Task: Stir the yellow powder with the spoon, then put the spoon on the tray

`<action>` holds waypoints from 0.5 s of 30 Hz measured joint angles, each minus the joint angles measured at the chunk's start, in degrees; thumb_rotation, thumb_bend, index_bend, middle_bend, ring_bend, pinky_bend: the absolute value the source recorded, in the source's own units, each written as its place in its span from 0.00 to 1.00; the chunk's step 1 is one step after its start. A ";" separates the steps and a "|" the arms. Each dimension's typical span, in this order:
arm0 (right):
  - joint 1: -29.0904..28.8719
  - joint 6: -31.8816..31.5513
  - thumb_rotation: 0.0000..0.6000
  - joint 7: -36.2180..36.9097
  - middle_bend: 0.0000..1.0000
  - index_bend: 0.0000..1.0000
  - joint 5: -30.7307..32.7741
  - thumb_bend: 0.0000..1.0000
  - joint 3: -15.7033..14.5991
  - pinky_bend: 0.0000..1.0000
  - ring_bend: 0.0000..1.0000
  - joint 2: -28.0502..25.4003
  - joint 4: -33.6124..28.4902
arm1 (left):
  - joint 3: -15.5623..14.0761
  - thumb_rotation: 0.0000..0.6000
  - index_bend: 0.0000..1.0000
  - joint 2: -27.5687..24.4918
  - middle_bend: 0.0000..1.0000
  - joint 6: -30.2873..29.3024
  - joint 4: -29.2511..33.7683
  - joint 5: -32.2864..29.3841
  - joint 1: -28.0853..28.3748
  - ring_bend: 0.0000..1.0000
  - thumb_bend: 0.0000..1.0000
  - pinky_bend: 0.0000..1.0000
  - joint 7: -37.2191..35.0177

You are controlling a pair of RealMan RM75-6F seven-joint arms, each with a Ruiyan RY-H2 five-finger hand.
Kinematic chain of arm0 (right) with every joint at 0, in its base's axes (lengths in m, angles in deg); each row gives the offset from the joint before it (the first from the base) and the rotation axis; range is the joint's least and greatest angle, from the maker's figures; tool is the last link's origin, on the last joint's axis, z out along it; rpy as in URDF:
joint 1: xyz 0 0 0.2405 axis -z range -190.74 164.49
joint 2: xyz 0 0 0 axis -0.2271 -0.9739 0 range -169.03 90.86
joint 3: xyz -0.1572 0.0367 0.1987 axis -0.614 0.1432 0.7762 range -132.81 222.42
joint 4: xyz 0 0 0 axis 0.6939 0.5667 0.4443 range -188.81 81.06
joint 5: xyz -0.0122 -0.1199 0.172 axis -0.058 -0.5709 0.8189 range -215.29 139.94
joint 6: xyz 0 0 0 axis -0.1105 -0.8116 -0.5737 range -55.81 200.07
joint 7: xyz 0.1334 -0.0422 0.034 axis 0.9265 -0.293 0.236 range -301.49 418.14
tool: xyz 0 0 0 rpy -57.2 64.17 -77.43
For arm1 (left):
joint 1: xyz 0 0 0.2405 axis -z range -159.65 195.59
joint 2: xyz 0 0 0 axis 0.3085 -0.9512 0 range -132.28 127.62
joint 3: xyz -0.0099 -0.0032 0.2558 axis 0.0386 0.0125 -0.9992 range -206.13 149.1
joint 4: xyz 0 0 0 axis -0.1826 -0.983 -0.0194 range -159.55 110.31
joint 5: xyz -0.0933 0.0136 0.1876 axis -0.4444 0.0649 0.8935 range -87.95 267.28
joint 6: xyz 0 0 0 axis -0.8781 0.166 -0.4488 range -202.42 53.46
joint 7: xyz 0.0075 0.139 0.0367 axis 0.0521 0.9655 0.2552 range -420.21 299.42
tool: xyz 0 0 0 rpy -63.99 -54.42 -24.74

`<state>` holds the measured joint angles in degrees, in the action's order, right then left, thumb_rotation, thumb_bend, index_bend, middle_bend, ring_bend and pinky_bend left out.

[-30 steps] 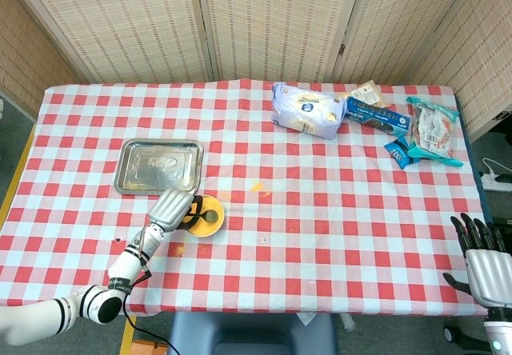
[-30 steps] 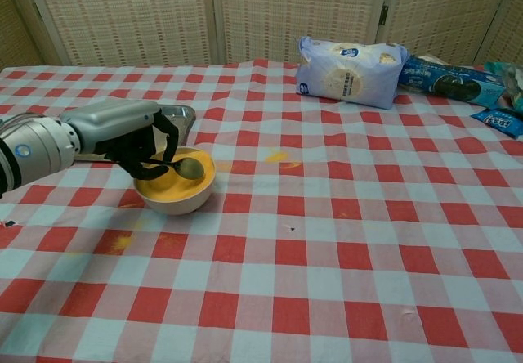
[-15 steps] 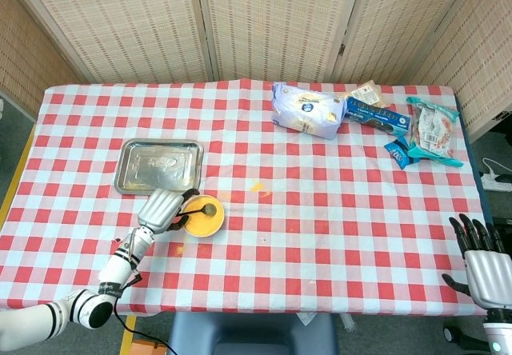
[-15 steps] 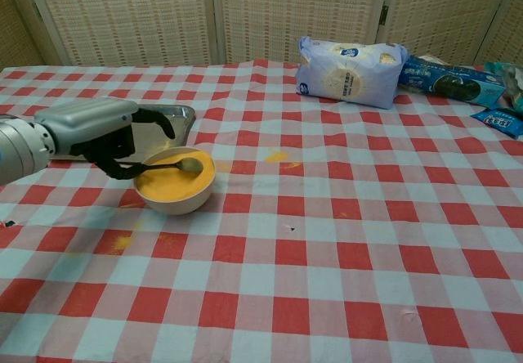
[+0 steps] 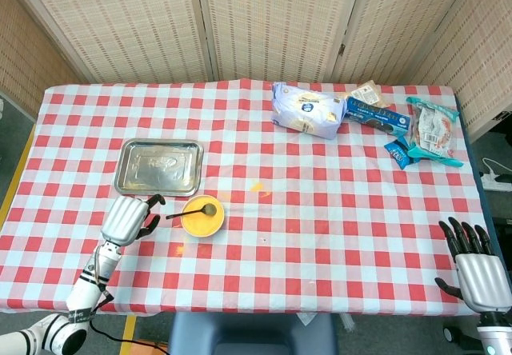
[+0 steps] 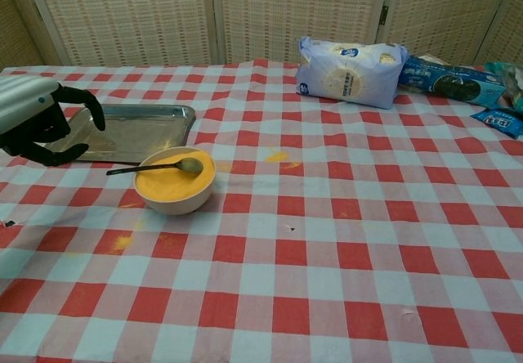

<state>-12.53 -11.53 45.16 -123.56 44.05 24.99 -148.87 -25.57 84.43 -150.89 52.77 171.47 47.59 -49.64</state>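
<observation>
Left hand (image 6: pixel 37 122) hangs beside the bowl (image 6: pixel 175 181), fingers curled but apart, holding nothing. The spoon (image 6: pixel 159 166) rests across the bowl's yellow powder (image 6: pixel 167 181) (handle overhanging). Behind the bowl sits the tray (image 6: pixel 135 127) on the checkered tablecloth (image 6: pixel 327 240). Right hand (image 5: pixel 478 271) is spread, empty.

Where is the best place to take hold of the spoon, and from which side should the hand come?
Probably the free end of the spoon's handle. It sticks out past the bowl's left rim, while the scoop lies on the yellow powder. Come from the left, where the left hand is, empty.
</observation>
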 measured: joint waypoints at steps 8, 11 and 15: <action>0.29 -0.81 1.00 0.32 0.00 0.00 -1.90 0.03 -0.82 0.00 0.00 -0.23 -0.30 | -0.90 1.00 0.46 11.48 1.00 -9.03 -16.89 4.82 -3.83 1.00 0.40 1.00 0.22; 0.46 -1.18 1.00 0.45 0.00 0.00 -2.39 0.03 -1.01 0.00 0.00 -0.32 -0.33 | -1.15 1.00 0.47 15.26 1.00 -10.52 -23.42 6.33 -4.46 1.00 0.40 1.00 -0.20; 0.74 -1.79 1.00 0.55 0.00 0.00 -2.85 0.03 -1.14 0.00 0.00 -0.41 -0.39 | -1.31 1.00 0.47 19.45 1.00 -11.80 -30.78 7.84 -4.77 1.00 0.40 1.00 -1.33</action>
<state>-11.78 -13.32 45.71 -126.41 42.91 24.58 -149.26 -26.89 103.88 -162.69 21.98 179.31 42.81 -50.97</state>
